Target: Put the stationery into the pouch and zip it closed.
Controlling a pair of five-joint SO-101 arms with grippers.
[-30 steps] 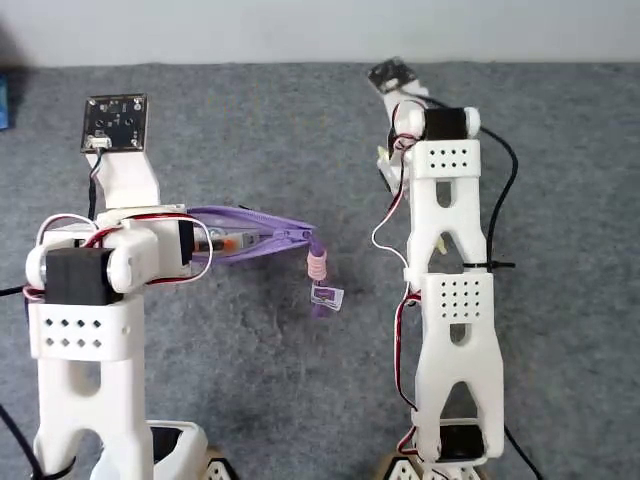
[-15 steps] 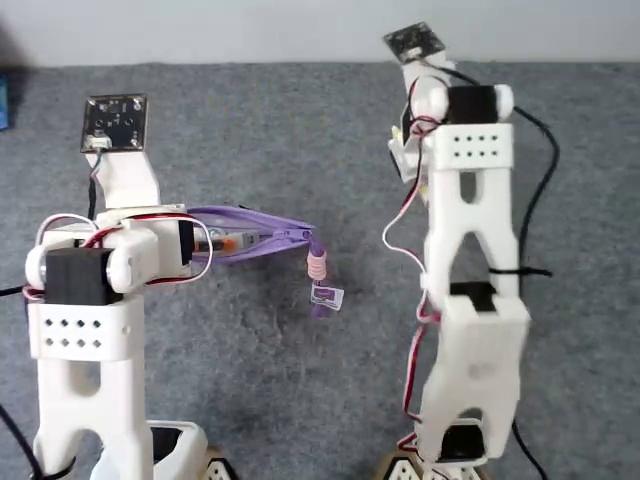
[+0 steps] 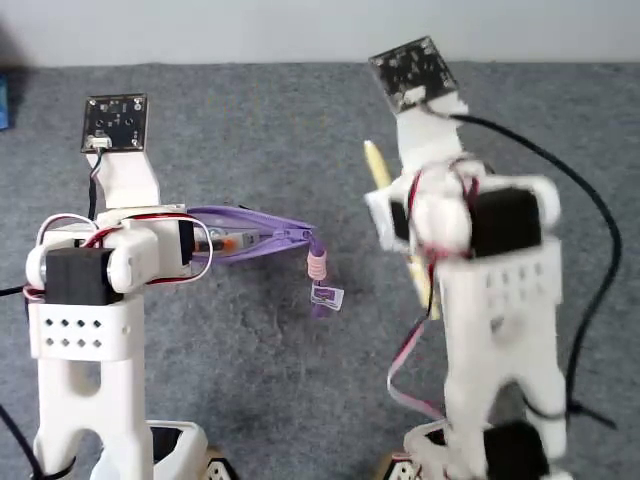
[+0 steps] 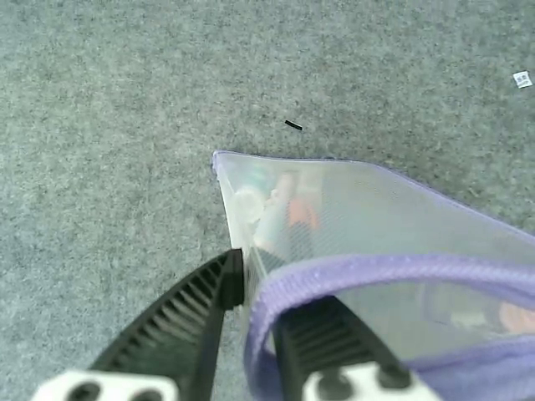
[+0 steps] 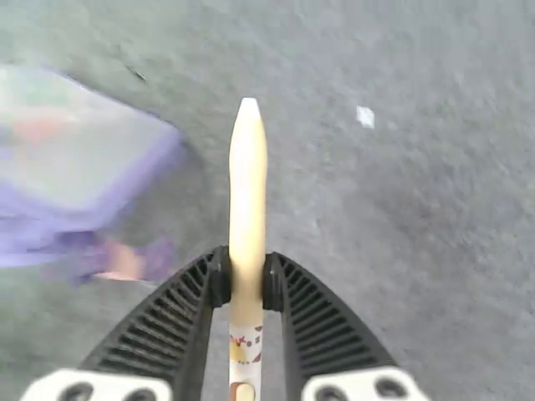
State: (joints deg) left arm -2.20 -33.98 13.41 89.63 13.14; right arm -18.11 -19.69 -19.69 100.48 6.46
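Though clear of pouch point(image 3: 262, 229), pen point(image 5: 247, 192) in right pincer point(image 5: 246, 281)

Grey felt table point(image 3: 250, 130); blue object point(image 3: 3, 100) at edge; white scrap point(image 4: 522, 79); black speck point(image 4: 292, 125).

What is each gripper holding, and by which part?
Left gripper: clear purple-trimmed pouch, by its purple edge. Right gripper: cream pen, by its barrel.

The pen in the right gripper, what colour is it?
Pale cream yellow; the slim pen, clamped in the right gripper, shows best in the right wrist view.
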